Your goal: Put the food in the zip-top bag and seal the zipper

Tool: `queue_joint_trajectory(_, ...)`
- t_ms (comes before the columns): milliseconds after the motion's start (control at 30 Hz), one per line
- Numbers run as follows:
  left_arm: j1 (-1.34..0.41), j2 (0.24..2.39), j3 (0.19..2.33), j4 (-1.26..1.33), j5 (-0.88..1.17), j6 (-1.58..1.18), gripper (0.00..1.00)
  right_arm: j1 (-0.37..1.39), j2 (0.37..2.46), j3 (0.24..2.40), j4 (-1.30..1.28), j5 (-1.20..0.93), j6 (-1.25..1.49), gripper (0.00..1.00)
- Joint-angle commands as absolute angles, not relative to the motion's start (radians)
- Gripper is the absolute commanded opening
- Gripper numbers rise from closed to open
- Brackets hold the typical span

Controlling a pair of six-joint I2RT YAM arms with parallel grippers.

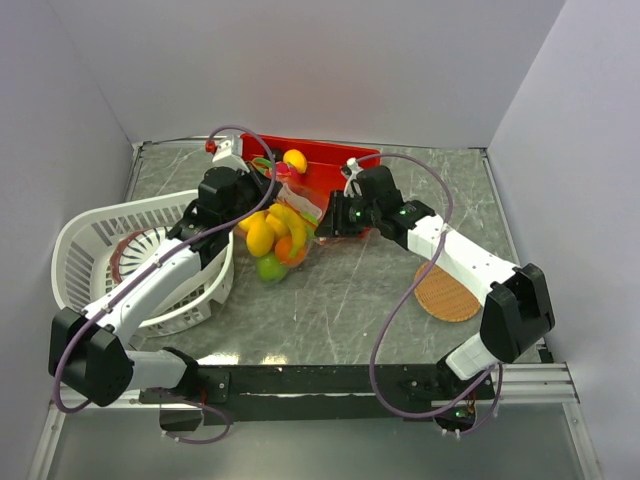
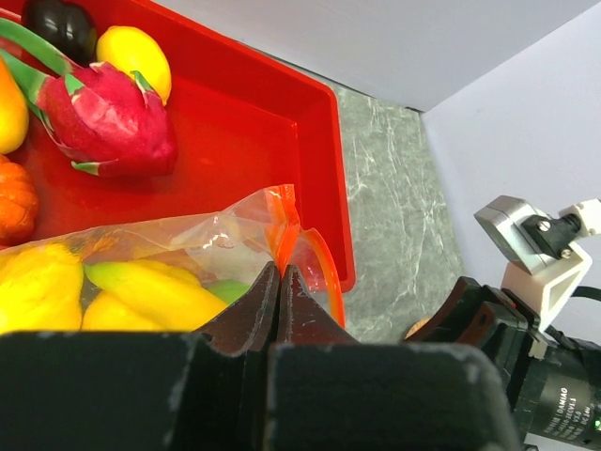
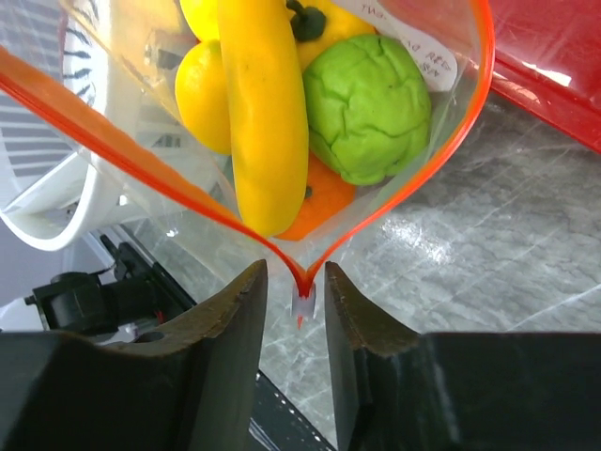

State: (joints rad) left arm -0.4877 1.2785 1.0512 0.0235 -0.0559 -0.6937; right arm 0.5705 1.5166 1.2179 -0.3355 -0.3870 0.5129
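Note:
The clear zip-top bag [image 1: 278, 240] hangs between my two grippers above the table, its mouth gaping. Through the plastic I see food: a banana [image 3: 268, 113], a lumpy green fruit [image 3: 368, 108], a lemon [image 3: 202, 94] and something orange [image 3: 319, 202]. My left gripper [image 2: 280, 268] is shut on the orange zipper [image 2: 286, 225] at one end of the rim. At the other end, my right gripper [image 3: 296, 272] stands open, one jaw on each side of the zipper's white slider [image 3: 302, 303], with a narrow gap on each side. From above, the right gripper [image 1: 325, 222] sits right of the bag.
The red tray [image 2: 244, 122] behind the bag holds a pink dragon fruit [image 2: 108, 117], a yellow fruit [image 2: 136, 58] and a dark fruit [image 2: 58, 26]. A white slatted basket [image 1: 120, 260] stands at the left. A round brown mat [image 1: 447, 295] lies at the right.

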Motion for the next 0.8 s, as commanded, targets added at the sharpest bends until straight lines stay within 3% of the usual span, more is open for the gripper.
queue_joint_trajectory(0, -0.491, 1.281, 1.072, 0.095, -0.037, -0.704, 0.01, 0.561, 1.534, 1.218, -0.288, -0.397, 0.525, 0.36)
queue_joint_trajectory(133, -0.491, 1.287, 1.071, 0.098, -0.034, -0.704, 0.01, 0.558, 1.529, 1.204, -0.287, -0.402, 0.526, 0.33)
queue_joint_trajectory(233, -0.491, 1.29, 1.068, 0.109, -0.026, -0.71, 0.01, 0.557, 1.517, 1.198, -0.301, -0.399, 0.519, 0.39)
queue_joint_trajectory(467, -0.492, 1.293, 1.06, 0.12, -0.018, -0.718, 0.01, 0.557, 1.5, 1.169, -0.301, -0.393, 0.509, 0.4)
queue_joint_trajectory(600, -0.492, 1.295, 1.057, 0.117, -0.018, -0.715, 0.01, 0.558, 1.5, 1.155, -0.288, -0.397, 0.517, 0.33)
queue_joint_trajectory(767, -0.494, 1.299, 1.054, 0.126, 0.03, -0.706, 0.01, 0.557, 1.465, 1.158, -0.313, -0.382, 0.503, 0.13)
